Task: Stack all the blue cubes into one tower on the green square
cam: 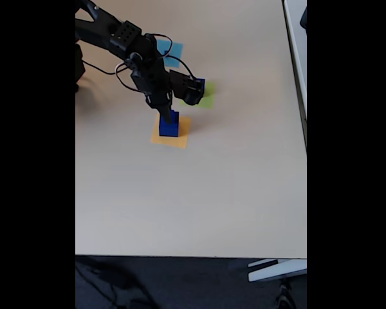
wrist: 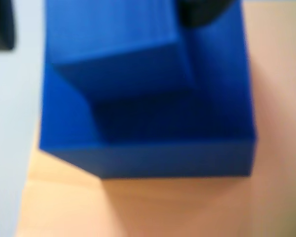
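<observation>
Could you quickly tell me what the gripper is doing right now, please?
Gripper: down at the blue cubes on the orange-yellow square; open, but whether the fingers are moving cannot be told.

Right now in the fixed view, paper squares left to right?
Light-blue square → orange square, with blue cubes on it under the tool → green square, partly hidden behind the arm.
</observation>
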